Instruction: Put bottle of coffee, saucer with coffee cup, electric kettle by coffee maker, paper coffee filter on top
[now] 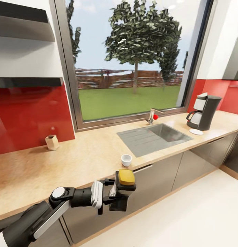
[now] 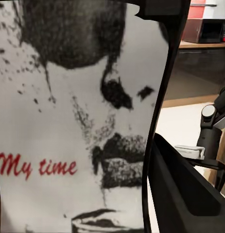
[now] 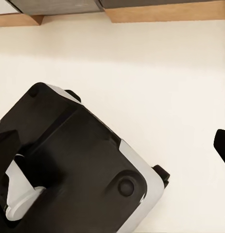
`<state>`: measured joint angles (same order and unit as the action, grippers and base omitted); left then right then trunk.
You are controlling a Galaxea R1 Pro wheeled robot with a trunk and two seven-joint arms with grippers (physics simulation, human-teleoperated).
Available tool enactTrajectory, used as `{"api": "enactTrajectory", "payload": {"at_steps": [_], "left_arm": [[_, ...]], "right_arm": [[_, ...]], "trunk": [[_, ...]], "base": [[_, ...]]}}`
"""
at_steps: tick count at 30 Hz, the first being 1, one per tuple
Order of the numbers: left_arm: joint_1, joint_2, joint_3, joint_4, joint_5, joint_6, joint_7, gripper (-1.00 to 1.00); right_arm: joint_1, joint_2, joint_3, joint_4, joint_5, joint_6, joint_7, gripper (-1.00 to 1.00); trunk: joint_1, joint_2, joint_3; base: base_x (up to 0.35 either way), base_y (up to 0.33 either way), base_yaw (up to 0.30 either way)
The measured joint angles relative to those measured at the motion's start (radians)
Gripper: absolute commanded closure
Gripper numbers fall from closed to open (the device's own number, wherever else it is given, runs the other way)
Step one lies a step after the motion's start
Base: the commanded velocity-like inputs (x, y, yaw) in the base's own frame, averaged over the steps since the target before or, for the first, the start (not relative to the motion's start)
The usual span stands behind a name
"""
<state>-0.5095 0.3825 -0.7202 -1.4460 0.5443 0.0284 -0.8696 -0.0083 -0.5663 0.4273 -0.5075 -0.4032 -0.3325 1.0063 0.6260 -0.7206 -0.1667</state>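
While my left hand [image 1: 113, 196] stays out of it, clamped on the bottle of coffee [image 1: 124, 190] before the worktop [image 1: 81, 154] edge, the coffee cup [image 1: 126, 160] stands near the sink [image 1: 154, 137]; coffee maker [image 1: 205, 111] and saucer [image 1: 196, 131] sit far right.

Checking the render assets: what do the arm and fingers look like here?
In the head view the left arm is glossy black with a white side panel, a round white joint cap and a white ribbed wrist ring. The left gripper is a black block. Its fingers are flat matte black bars. No cables visible.
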Motion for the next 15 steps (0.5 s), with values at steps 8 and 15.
{"api": "enactTrajectory", "payload": {"at_steps": [8, 15], "left_arm": [[0.000, 0.000, 0.000, 0.000, 0.000, 0.000, 0.000, 1.00], [0.000, 0.000, 0.000, -0.001, 0.000, 0.000, 0.000, 1.00]], "right_arm": [[0.000, 0.000, 0.000, 0.000, 0.000, 0.001, -0.001, -1.00], [0.000, 0.000, -0.011, 0.000, 0.000, 0.001, 0.001, -1.00]], "trunk": [[0.000, 0.000, 0.000], [0.000, 0.000, 0.000]], "base": [[0.000, 0.000, -0.281], [0.000, 0.000, -0.281]]}}
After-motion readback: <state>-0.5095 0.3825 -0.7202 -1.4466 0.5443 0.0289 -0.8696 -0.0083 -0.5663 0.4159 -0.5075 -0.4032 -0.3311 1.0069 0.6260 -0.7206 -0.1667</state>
